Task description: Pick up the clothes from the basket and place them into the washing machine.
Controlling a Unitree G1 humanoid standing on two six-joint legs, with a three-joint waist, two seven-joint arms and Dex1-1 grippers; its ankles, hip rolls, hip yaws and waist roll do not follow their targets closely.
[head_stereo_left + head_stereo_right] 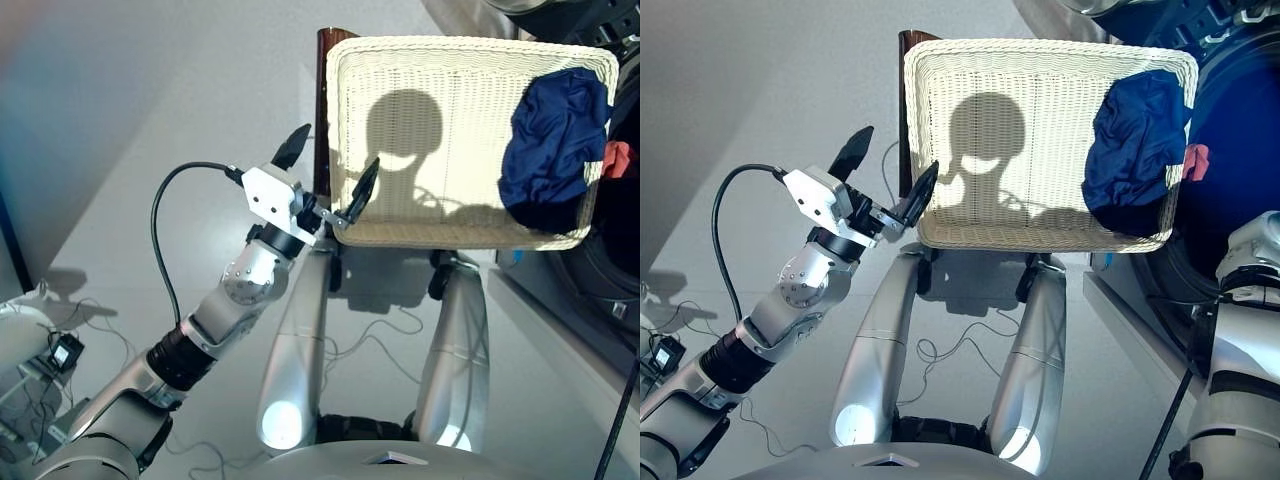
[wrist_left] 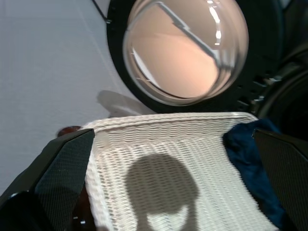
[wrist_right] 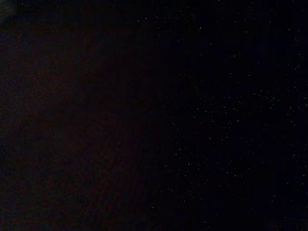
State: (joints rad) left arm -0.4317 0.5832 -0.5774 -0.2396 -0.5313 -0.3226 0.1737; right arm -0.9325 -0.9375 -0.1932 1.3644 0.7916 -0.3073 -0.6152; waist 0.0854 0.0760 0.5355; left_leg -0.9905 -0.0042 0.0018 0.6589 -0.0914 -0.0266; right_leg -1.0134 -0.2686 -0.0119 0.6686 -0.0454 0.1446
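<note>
One navy garment (image 1: 553,140) lies in the basket and one coral garment (image 1: 617,158) just outside it; the left pincer (image 1: 330,170) gapes wide, empty.

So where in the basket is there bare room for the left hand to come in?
The basket's left and middle are bare wicker, from the left rim across to the navy garment. The right end is crowded: the navy garment is heaped against the right rim, with a red scrap just outside. The left gripper, fingers open, sits at the near-left corner.
</note>
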